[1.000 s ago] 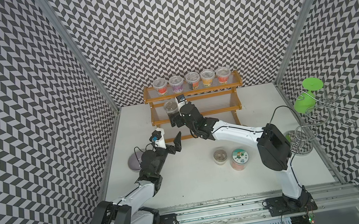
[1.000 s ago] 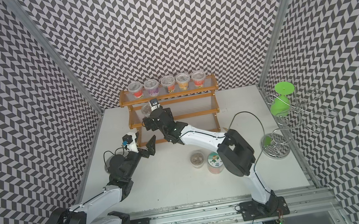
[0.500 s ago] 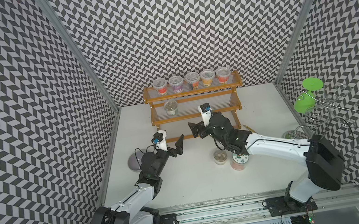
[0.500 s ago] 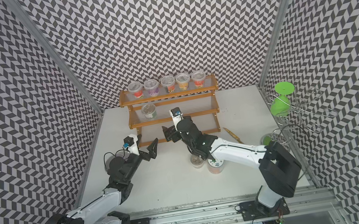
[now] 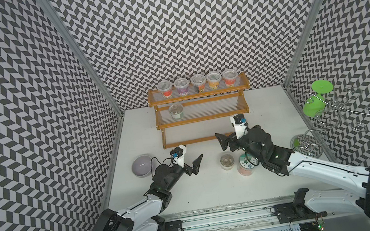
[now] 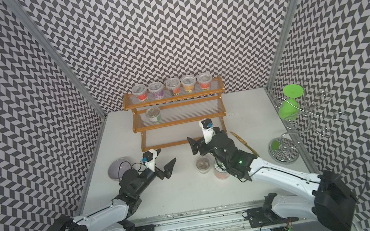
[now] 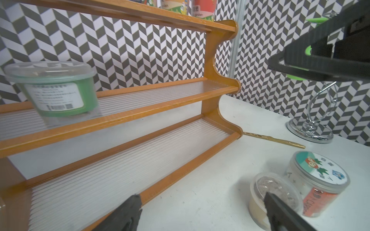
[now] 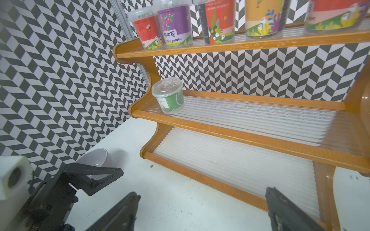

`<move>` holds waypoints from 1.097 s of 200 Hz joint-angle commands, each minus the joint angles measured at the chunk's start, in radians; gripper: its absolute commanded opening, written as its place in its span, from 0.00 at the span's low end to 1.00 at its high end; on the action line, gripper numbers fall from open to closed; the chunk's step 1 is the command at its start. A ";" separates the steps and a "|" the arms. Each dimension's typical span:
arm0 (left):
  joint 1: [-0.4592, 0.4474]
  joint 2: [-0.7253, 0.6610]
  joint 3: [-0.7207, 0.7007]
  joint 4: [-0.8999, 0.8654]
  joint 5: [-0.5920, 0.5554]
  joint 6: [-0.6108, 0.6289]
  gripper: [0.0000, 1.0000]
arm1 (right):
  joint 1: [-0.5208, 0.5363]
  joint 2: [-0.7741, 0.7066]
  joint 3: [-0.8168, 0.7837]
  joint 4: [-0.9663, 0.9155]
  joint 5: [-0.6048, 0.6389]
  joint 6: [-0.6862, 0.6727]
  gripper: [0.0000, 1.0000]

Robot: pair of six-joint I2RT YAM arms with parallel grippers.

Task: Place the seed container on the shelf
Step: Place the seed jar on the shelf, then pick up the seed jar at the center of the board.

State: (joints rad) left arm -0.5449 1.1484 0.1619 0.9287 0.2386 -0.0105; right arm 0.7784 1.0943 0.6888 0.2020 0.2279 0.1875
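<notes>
on the shelf stands the seed container (left gripper, right gripper spread empty).

Orange-brown wooden three-tier shelf with ribbed translucent tiers at back of white desk, against rear wall. Top tier: row of five clear lidded printed cups, side by side. Middle tier: green-labelled clear lidded seed container, upright, near left end. Lilac round bowl on desk, front-left of shelf. Small clear lidded tub on desk before shelf's right half; round-lidded orange-label jar just right of it. Thin gold stick flat off shelf's front right corner. Silver wire stand at desk's right edge, green plastic goblet hung on it. Left end effector between bowl and tub; right end effector before bottom tier, behind tub.
</notes>
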 commanded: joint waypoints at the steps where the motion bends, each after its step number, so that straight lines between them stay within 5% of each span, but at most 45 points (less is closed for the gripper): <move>1: -0.044 0.048 0.004 0.035 0.055 0.061 1.00 | -0.056 -0.098 -0.057 -0.002 -0.114 0.026 0.99; 45: -0.128 0.188 0.013 0.117 0.131 0.126 0.99 | -0.239 -0.179 -0.132 -0.115 -0.372 0.062 0.99; 94: -0.233 0.311 0.092 0.088 0.136 0.181 0.98 | -0.308 -0.261 -0.190 -0.149 -0.424 0.114 0.99; 158: -0.317 0.411 0.215 -0.061 0.084 0.147 0.98 | -0.399 -0.106 -0.072 -0.429 -0.608 0.075 0.99; 219: -0.326 0.489 0.302 -0.148 0.010 0.126 0.99 | -0.398 -0.001 0.008 -0.675 -0.529 0.026 0.99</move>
State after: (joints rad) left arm -0.8642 1.6043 0.4160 0.8433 0.2817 0.1299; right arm 0.3809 1.0756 0.6830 -0.3656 -0.3195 0.2451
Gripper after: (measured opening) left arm 0.985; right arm 0.993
